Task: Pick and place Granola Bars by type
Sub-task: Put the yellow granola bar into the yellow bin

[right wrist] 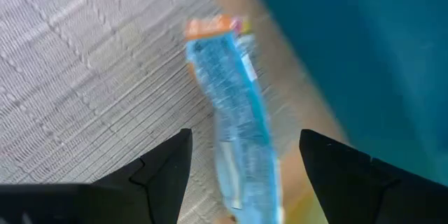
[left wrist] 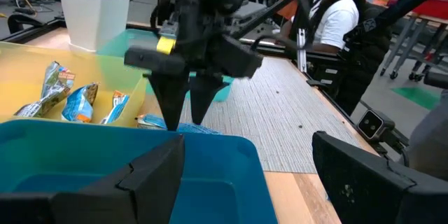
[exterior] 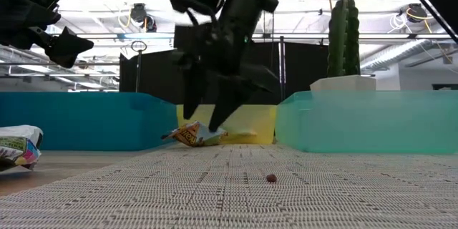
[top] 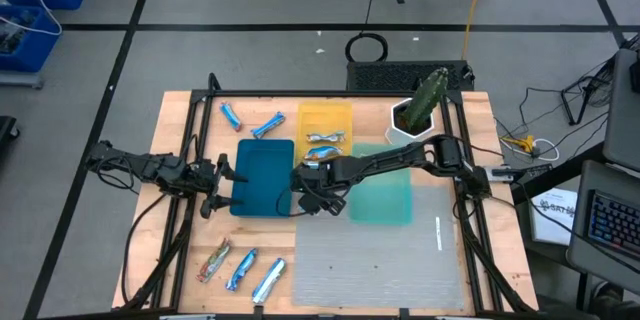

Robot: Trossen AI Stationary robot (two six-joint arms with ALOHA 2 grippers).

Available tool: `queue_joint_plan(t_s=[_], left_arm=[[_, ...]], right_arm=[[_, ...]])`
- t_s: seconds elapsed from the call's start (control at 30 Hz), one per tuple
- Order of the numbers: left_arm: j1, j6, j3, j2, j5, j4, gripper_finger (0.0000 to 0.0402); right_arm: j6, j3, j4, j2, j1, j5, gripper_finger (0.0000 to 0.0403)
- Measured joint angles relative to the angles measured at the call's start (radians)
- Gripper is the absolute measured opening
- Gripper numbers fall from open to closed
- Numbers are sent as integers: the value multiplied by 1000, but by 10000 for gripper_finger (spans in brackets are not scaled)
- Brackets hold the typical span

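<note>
My right gripper (top: pixel 318 198) (right wrist: pixel 241 175) hangs open just right of the blue tray (top: pixel 262 175), fingers slanting down. A blue granola bar with an orange end (right wrist: pixel 236 129) (left wrist: pixel 192 129) lies below and between its fingers, on the edge of the grey mat beside the blue tray. No finger touches it. Three bars (top: pixel 324 144) lie in the yellow tray (top: pixel 325 115). Two blue bars (top: pixel 250 120) lie at the far left, and three more (top: pixel 241 268) at the near left. My left gripper (top: pixel 215 178) (left wrist: pixel 259 182) waits open at the blue tray's left side.
A teal tray (top: pixel 385 192) sits right of the right gripper, with a white pot holding a cactus (top: pixel 420 108) behind it. The grey mat (top: pixel 380 260) covers the near right of the table. A small dark crumb (exterior: pixel 271 179) lies on the mat. People sit beyond the table (left wrist: pixel 336 14).
</note>
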Motion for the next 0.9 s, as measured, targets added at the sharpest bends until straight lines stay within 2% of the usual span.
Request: queue_joint_plan(t_s=[0.43, 0.9], left_arm=[[0, 0, 0, 0, 0, 0, 310], [0, 0, 0, 0, 0, 0, 310]], right_arm=[[-6, 0, 5, 19, -7, 0, 242], [-6, 0, 20, 19, -11, -52, 113]])
